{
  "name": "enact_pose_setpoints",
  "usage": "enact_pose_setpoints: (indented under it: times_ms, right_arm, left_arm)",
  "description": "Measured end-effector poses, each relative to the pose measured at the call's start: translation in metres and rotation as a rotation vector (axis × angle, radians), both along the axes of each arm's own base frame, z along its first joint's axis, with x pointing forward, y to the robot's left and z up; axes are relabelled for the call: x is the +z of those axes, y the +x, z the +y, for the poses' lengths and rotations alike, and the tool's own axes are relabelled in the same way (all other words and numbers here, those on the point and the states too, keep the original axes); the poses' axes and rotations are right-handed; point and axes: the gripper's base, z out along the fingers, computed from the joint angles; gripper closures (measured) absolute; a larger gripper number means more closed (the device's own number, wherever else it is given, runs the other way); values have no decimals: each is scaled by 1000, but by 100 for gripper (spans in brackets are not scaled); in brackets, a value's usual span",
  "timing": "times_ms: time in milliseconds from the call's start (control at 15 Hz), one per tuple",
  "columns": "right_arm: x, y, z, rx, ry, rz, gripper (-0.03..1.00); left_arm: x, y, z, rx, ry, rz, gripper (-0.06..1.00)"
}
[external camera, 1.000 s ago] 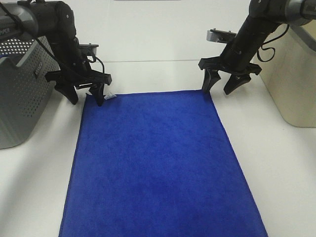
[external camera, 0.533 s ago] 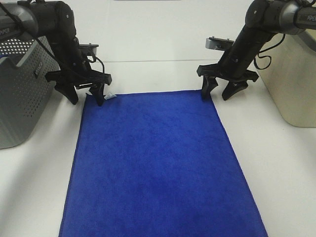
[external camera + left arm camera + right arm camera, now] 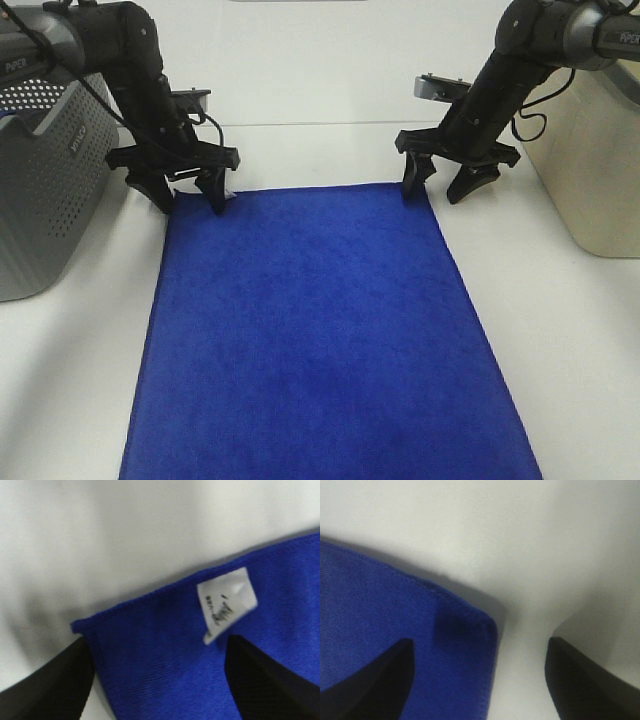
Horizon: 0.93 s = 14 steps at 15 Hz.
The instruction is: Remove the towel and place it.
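The royal-blue towel (image 3: 320, 330) lies spread flat on the white table (image 3: 320, 150), running from the middle to the near edge. My left gripper (image 3: 190, 203) is open and straddles the towel's far left corner. The left wrist view shows that corner (image 3: 165, 655) with its white tag (image 3: 227, 602) between the two dark fingers (image 3: 45, 685). My right gripper (image 3: 432, 192) is open over the far right corner. In the right wrist view one finger (image 3: 370, 680) is over the towel (image 3: 395, 620) and the other is over bare table.
A grey perforated basket (image 3: 40, 180) stands at the left, close to the left arm. A beige bin (image 3: 595, 160) stands at the right edge, behind the right arm. Bare white table lies on both sides of the towel.
My left gripper has shifted a little to the right, onto the towel's corner, and now covers the tag in the high view. My right gripper has edged slightly left toward its corner.
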Motion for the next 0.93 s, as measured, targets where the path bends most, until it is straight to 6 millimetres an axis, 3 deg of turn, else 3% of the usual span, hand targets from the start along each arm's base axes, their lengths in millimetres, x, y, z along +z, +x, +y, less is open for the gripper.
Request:
enact_pose_setpoints:
  times_ms: [267, 400, 600, 800, 933]
  right_arm:
    - [0, -3, 33, 50, 1, -51, 26]
    - [-1, -2, 34, 50, -1, -58, 31]
    - [-4, -1, 30, 67, -50, -75, 56]
    - [-6, 1, 29, 65, -60, -93, 93]
    - [-6, 1, 29, 64, -59, -94, 95]
  left_arm:
    - [0, -7, -26, -43, -21, 5, 26]
    - [-1, -7, -26, -43, -22, 6, 31]
    - [-3, -7, -26, -43, -20, 9, 52]
    - [-4, -7, -26, -86, -14, 2, 86]
    - [-4, -7, -25, -116, -5, -6, 94]
